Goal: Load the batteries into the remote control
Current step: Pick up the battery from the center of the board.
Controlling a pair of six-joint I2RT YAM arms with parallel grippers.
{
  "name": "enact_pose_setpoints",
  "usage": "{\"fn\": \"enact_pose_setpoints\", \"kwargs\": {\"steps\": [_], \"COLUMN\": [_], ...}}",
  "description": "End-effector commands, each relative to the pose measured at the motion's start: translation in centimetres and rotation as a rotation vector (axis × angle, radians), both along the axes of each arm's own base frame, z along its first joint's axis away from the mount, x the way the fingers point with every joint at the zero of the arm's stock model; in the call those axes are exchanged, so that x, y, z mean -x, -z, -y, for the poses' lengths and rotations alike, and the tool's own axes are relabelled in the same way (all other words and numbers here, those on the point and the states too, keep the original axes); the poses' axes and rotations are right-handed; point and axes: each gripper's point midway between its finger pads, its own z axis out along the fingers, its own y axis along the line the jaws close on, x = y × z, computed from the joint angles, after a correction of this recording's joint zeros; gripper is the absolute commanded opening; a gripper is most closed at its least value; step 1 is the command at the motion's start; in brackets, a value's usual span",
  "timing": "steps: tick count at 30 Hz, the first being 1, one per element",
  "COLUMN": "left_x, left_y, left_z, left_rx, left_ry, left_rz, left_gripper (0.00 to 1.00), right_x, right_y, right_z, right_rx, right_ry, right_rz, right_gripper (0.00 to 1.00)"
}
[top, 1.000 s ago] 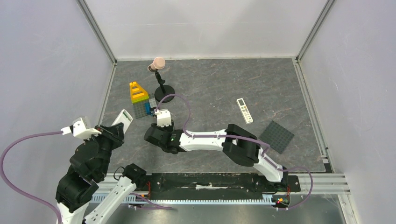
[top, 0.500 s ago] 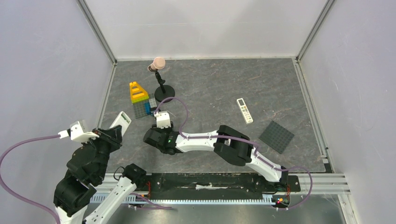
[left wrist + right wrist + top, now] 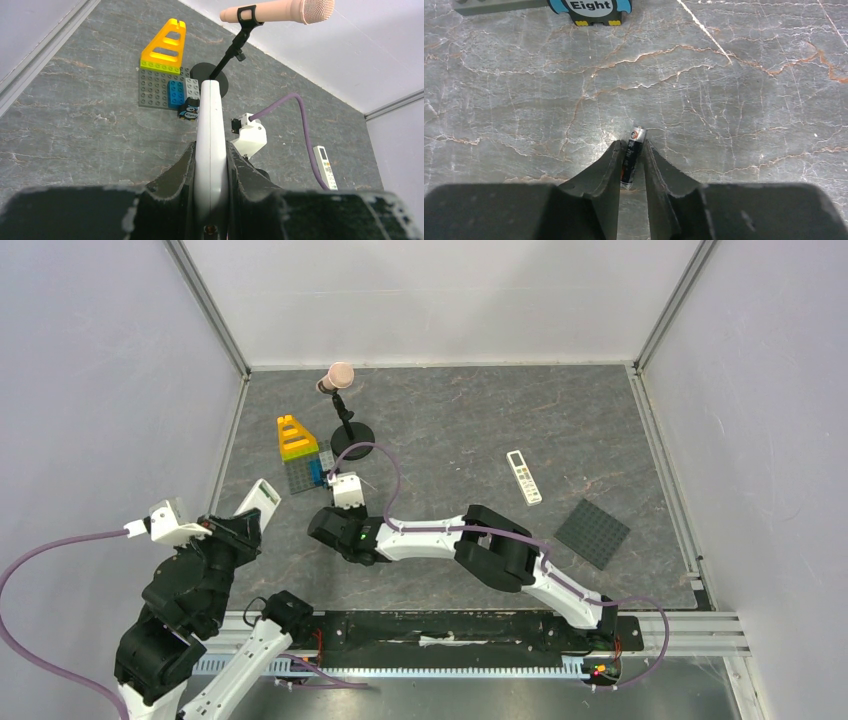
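Note:
Seen edge-on in the left wrist view, the white remote control (image 3: 210, 125) stands upright between the fingers of my left gripper (image 3: 210, 150), which is shut on it. From above, the remote control (image 3: 260, 498) sticks up and to the right out of the left gripper (image 3: 240, 528), lifted at the table's left side. A dark battery (image 3: 632, 157) with a silver end lies on the marbled table. My right gripper (image 3: 631, 145) is low over it, fingers on both sides of it but not yet closed on it. In the top view the right gripper (image 3: 322, 528) hides the battery.
A longer, slim white remote (image 3: 524, 477) lies to the right. A microphone on a black stand (image 3: 341, 375) and a grey brick plate with a yellow piece (image 3: 297, 455) stand at the back left, with a small "Eight" piece (image 3: 593, 10) by the plate. A dark baseplate (image 3: 593, 533) lies far right.
The right gripper's fingers have narrowed around the battery, and the right arm has reached slightly further left. The left arm shifted a little left, still holding the remote control.

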Motion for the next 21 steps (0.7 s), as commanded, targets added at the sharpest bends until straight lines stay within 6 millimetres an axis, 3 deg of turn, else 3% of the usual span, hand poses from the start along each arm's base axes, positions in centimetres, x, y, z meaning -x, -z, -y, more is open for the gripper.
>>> {"fn": "enact_pose_setpoints", "kwargs": {"steps": [1, 4, 8, 12, 18, 21], "left_x": [0.1, 0.0, -0.2, -0.3, -0.6, -0.2], "left_y": [-0.2, -0.1, 0.1, 0.5, 2.0, 2.4], "left_z": [-0.4, -0.2, 0.2, 1.3, 5.1, 8.8], "left_rx": [-0.019, -0.017, -0.015, -0.018, -0.028, -0.027], "left_ry": [-0.010, -0.006, 0.010, 0.068, 0.263, 0.473], "left_rz": [0.015, 0.011, 0.002, -0.019, -0.069, -0.058], "left_gripper": [0.02, 0.02, 0.02, 0.02, 0.02, 0.02], "right_x": [-0.2, -0.1, 0.1, 0.3, 1.2, 1.9], "right_y": [0.9, 0.0, -1.2, -2.9, -5.7, -7.2], "right_z": [1.5, 2.4, 3.2, 4.9, 10.8, 14.1], "right_rx": [0.120, 0.150, 0.191, 0.218, 0.188, 0.181], "right_ry": [-0.028, -0.042, -0.084, -0.098, -0.138, -0.170], "right_rz": [0.018, 0.029, 0.038, 0.049, 0.027, 0.043], "right_gripper": [0.23, 0.19, 0.06, 0.03, 0.02, 0.02]}}
